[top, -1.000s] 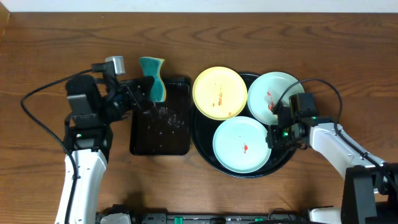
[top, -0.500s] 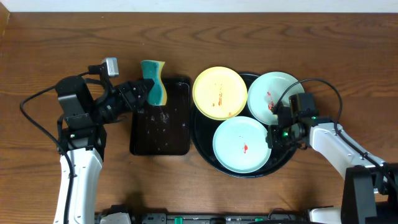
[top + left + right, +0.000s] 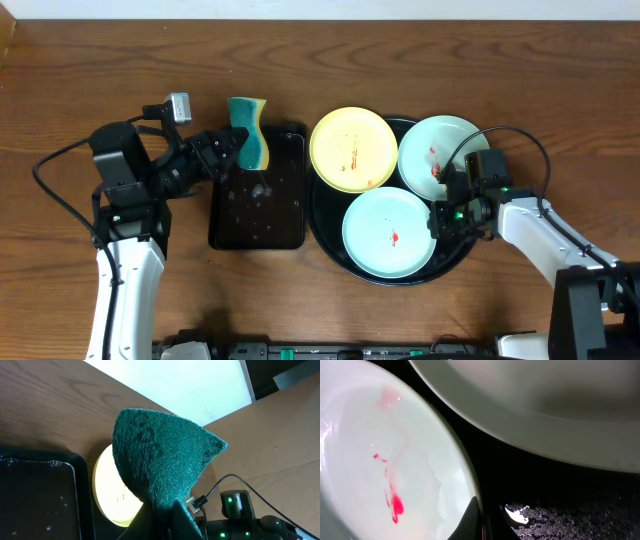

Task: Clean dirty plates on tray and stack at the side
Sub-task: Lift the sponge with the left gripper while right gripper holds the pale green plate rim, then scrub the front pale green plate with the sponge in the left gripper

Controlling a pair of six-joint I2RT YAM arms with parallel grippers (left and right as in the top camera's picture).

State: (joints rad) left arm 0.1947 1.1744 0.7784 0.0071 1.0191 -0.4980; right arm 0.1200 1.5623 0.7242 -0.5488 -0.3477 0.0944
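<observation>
Three smeared plates [image 3: 352, 150] sit on the tray [image 3: 330, 250]. Left gripper [image 3: 236, 152] clamps a sponge [image 3: 248, 130] over the wash tray [image 3: 258, 215], ready for wiping. Right gripper [image 3: 438, 222] pinches the front plate [image 3: 390, 232] by its rim, apparently steadying it.

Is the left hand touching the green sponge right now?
Touching. The left wrist view shows the green sponge pinched at its lower end between the fingers of the left hand.

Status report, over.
Left tool shut on green-and-yellow sponge, by rectangular black tray. Right tool shut at near pale mint-blue round plate rim. Three plates smeared, unstacked, on round glossy black tray.
</observation>
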